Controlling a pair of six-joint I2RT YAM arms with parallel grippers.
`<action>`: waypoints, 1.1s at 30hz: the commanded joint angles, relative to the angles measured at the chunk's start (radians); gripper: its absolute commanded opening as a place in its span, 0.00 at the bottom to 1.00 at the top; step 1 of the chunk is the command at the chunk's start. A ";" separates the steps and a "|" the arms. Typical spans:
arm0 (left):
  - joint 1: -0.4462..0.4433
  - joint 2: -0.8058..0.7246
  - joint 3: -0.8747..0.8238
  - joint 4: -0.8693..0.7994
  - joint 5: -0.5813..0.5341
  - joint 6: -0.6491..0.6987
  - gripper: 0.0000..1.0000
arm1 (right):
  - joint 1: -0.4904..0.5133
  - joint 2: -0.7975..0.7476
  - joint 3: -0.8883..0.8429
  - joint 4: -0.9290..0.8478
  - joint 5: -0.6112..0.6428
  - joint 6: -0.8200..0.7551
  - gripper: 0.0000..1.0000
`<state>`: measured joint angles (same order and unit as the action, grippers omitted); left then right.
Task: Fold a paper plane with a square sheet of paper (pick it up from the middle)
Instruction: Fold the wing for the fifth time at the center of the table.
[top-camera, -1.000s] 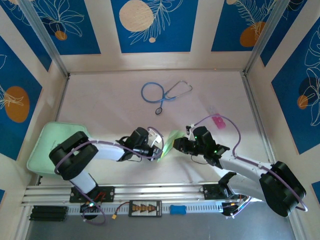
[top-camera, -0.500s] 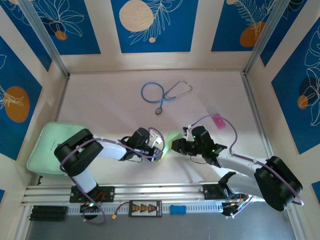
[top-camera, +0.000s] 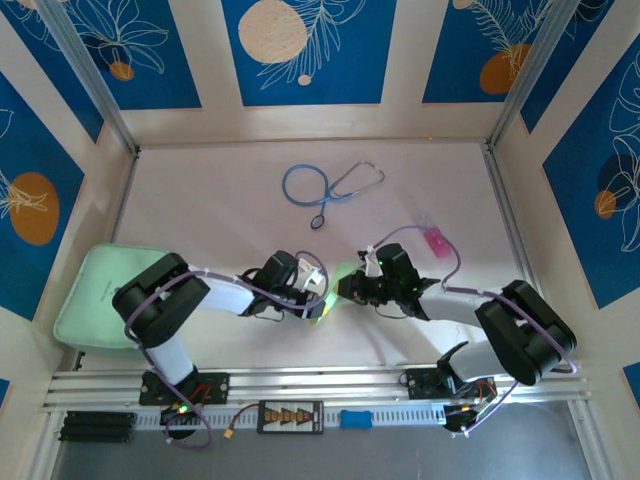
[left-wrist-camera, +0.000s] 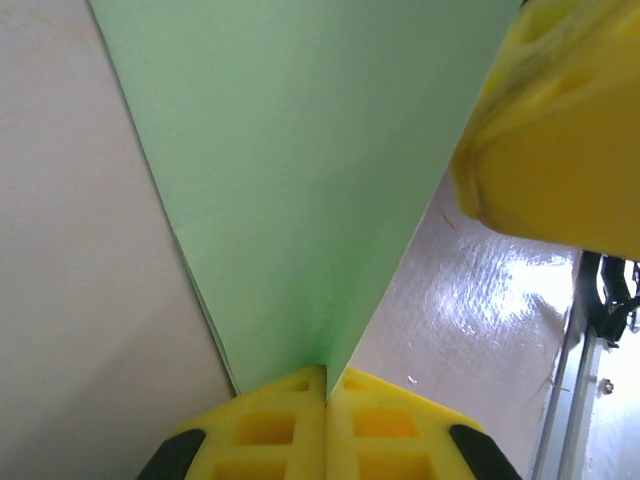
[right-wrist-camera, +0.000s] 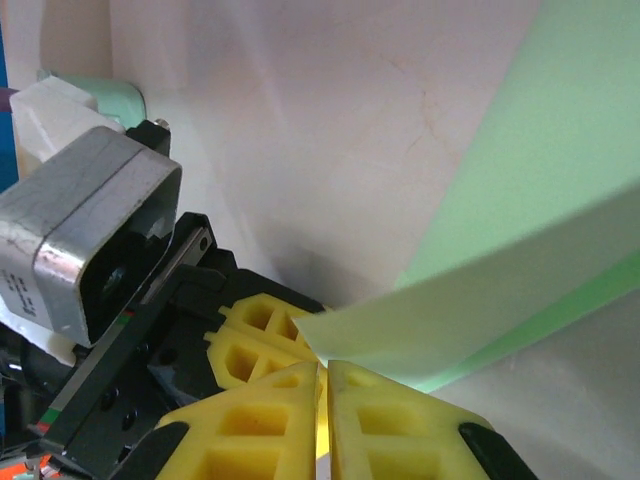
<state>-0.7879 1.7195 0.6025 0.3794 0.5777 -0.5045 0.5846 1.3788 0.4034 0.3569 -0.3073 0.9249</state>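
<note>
The square sheet of paper is pale green and folded into a pointed wedge, held just above the table's middle. In the left wrist view its narrow end runs down into my left gripper, which is shut on it. My left gripper and right gripper meet nose to nose at the paper. My right gripper is all but shut, with a thin bare slit. A paper flap ends right at its tips, and I cannot tell whether it is pinched.
A blue stethoscope lies at the back centre. A small pink item rests right of the grippers. The thick mint-green pad sits at the left edge. A metal rail runs along the front, and walls enclose the table.
My right gripper slid left up to the paper and its jaws narrowed, with its arm folding inward. My left gripper kept its grip and barely moved.
</note>
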 joint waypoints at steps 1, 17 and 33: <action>0.004 0.056 0.034 -0.053 0.028 -0.005 0.00 | -0.023 0.026 0.013 0.040 -0.008 0.017 0.12; 0.010 0.118 0.114 -0.185 0.048 0.001 0.00 | -0.047 0.065 0.014 0.040 0.008 0.040 0.12; 0.020 0.137 0.120 -0.194 0.050 -0.031 0.00 | -0.049 0.116 0.033 0.057 0.019 0.040 0.12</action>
<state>-0.7589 1.7889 0.7322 0.1783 0.6842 -0.5270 0.5472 1.4769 0.4133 0.4015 -0.2890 0.9623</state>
